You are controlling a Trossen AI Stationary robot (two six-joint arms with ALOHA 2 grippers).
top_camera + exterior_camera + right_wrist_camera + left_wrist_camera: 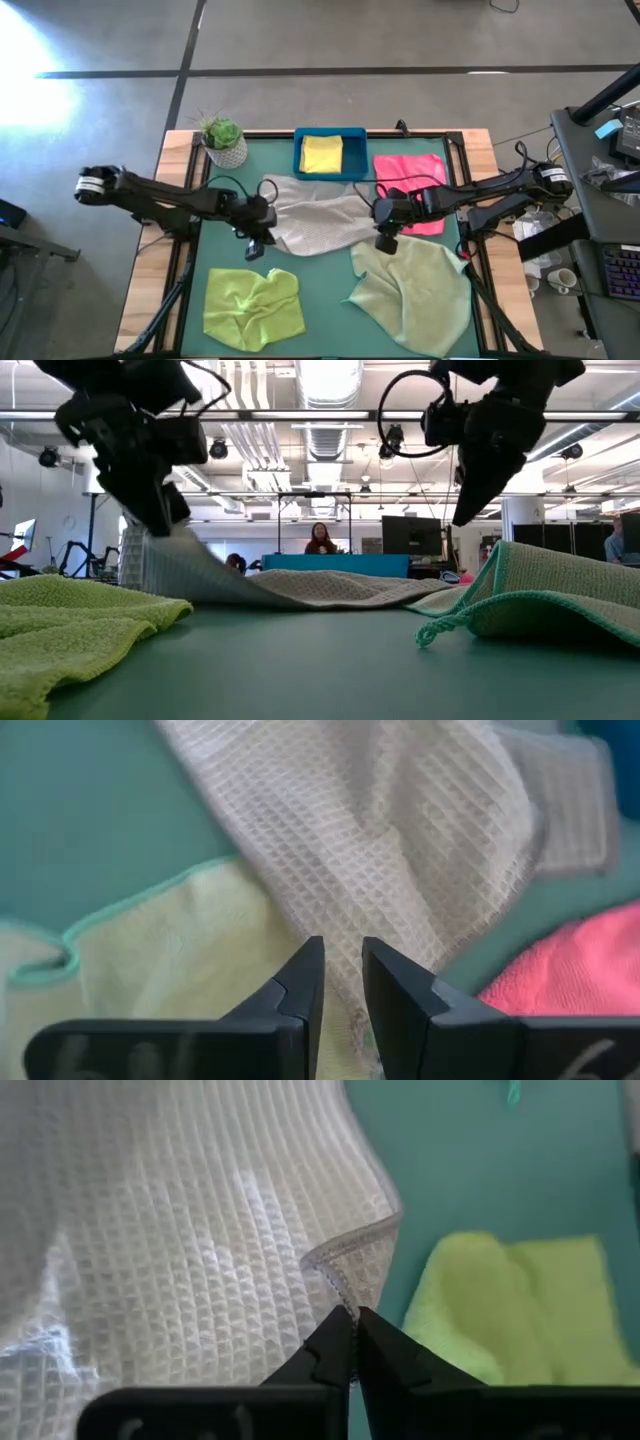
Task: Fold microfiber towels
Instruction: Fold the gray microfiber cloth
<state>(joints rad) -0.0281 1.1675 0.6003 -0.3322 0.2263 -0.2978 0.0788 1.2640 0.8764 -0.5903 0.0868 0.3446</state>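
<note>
The light grey towel (pixel 315 222) lies mid-table, and its near-left corner is raised in my shut left gripper (pixel 255 245). My right gripper (pixel 385 240) hovers with its fingers a little apart above the grey towel's near-right corner (pixel 345 920), where that corner overlaps the sage towel (pixel 415 295). It touches nothing. The lime green towel (pixel 252 305) lies crumpled at the near left. The pink towel (pixel 410 175) lies flat at the far right. The yellow towel (pixel 322 153) sits folded in the blue tray (pixel 300 165). My left gripper pinches the grey towel's hemmed edge at its near-left corner (pixel 340 1295) between its two fingertips, which point down from above. That corner is lifted clear (pixel 170 545), and the cloth slopes down from it to the rest of the towel, which lies on the table.
A small potted plant (pixel 223 140) stands at the far left corner. The green mat (pixel 320 300) shows bare between the lime and sage towels. People and monitors show in the room beyond the table in the low view.
</note>
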